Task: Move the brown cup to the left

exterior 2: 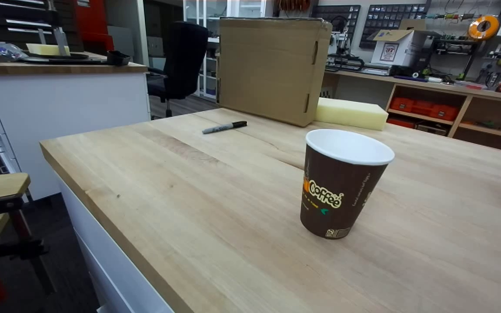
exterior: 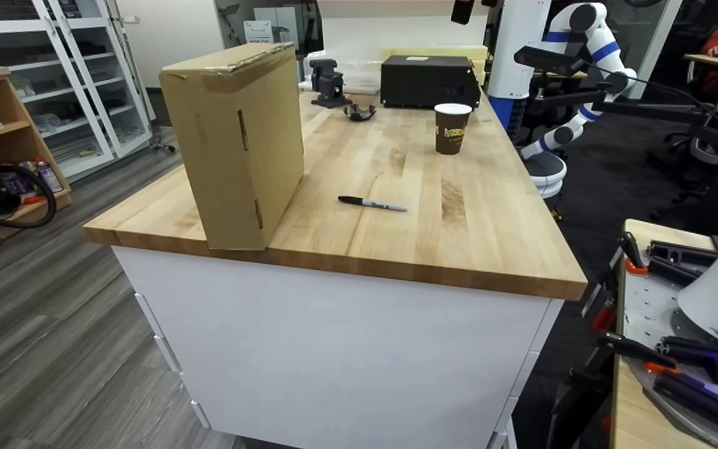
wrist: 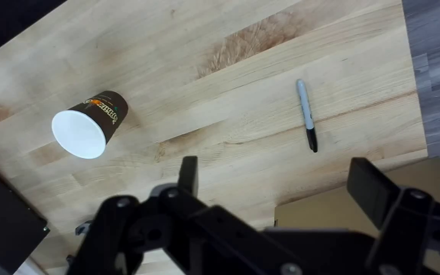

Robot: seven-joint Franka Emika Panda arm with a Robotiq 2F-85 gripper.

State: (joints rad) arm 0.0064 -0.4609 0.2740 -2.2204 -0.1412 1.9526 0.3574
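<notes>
A: In an exterior view I can read "Coffee" on the brown cup (exterior 2: 342, 184). Where exactly does it stand?

B: It stands upright on the wooden table (exterior: 496, 206), with the mouth up, so the white inside is visible. In an exterior view it is near the black case (exterior: 424, 81). The wrist view shows bare wood between these two.

A: And the gripper (wrist: 277, 177), how is it?

B: Its two fingers (wrist: 188, 175) are wide apart, and between the tips I see the wood and a part of the cardboard box. The cup is well away from them, toward the left side of the wrist view. The finger at the right side of this view covers a part of the cardboard box (exterior: 240, 149).

A: What else lies on the table?

B: A marker (wrist: 306, 114) lies flat, nearer to the box than to the cup, and its black cap points to the box. In an exterior view a yellow block (exterior 2: 350, 114) is beside the box; if they touch, I cannot tell. Also in an exterior view there is a black vise (exterior: 328, 84), with a curved black part (exterior: 359, 113) near it.
</notes>
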